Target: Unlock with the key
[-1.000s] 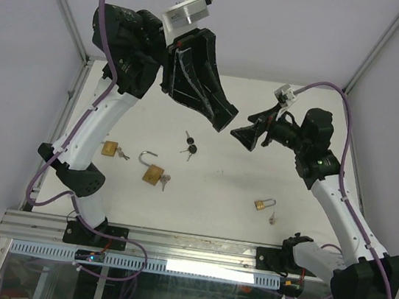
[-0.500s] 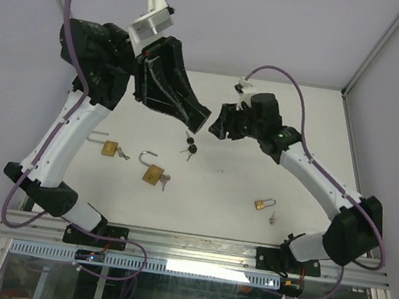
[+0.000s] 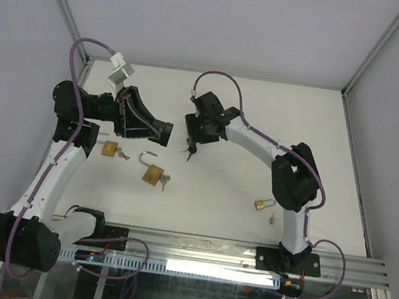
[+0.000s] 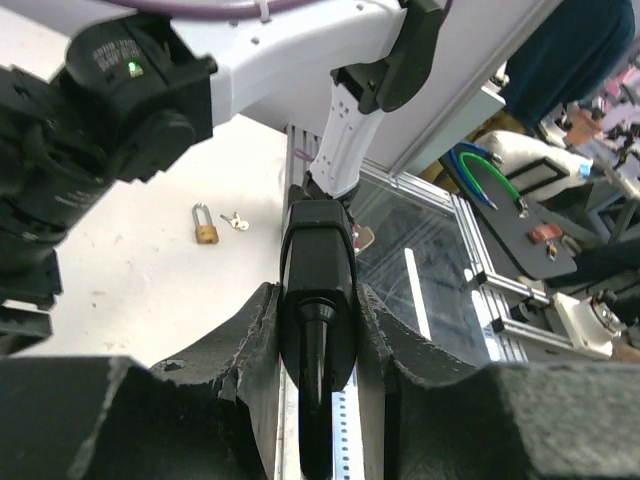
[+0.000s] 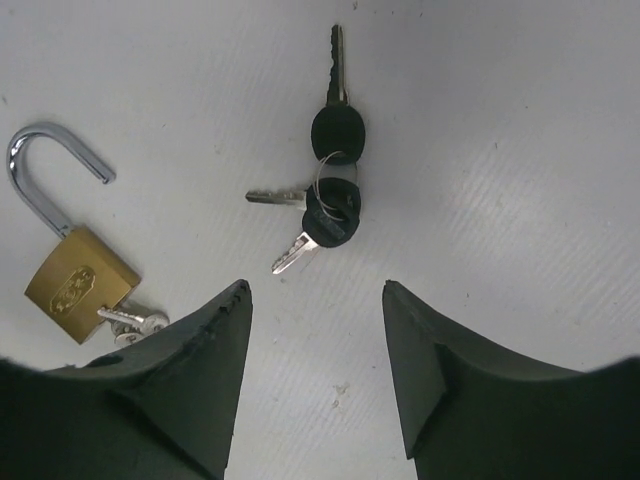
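Three keys (image 5: pixel 332 215) on one ring lie on the table (image 5: pixel 520 150) just ahead of my right claw (image 5: pixel 315 288), which hovers part open and empty. I think it is best to come straight down and pinch only one black head, so that its blade sticks out free for the closed padlock (image 3: pixel 261 203) nearer my right arm's base. The open padlock (image 5: pixel 72 272) beside should not be pushed. My left claw (image 3: pixel 163 133) is not spread.

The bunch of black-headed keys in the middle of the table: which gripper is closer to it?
Right. The right gripper hangs open just above the black-headed keys; the left gripper is off to the side, apart.
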`<move>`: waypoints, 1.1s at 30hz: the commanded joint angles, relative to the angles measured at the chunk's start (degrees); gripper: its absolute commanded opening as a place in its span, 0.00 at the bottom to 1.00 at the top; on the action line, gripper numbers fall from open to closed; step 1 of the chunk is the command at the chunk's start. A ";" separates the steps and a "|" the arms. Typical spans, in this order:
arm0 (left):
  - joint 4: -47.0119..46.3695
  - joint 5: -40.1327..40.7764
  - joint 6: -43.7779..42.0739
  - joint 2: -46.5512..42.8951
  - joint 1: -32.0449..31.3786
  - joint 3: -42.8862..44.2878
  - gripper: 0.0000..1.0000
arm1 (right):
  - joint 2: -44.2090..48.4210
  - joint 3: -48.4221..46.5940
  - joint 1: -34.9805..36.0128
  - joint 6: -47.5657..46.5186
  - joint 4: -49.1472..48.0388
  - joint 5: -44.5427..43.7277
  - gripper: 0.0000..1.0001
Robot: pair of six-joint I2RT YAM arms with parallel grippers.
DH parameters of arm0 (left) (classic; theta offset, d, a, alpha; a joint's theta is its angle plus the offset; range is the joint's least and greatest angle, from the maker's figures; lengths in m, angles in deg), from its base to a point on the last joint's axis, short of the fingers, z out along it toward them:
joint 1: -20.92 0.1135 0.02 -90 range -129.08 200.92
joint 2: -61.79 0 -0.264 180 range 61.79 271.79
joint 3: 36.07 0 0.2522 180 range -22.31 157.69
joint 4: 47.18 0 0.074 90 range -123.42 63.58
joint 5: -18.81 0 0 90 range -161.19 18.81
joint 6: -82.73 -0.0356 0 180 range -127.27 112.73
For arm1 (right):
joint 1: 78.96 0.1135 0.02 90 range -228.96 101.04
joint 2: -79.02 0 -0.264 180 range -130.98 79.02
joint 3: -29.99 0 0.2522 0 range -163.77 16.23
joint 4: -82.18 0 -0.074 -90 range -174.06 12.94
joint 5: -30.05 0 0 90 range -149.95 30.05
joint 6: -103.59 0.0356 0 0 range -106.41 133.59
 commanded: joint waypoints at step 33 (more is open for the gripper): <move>0.76 9.72 -10.35 -3.71 3.67 -8.33 0.00 | -1.58 8.53 0.63 -31.23 13.23 6.86 0.11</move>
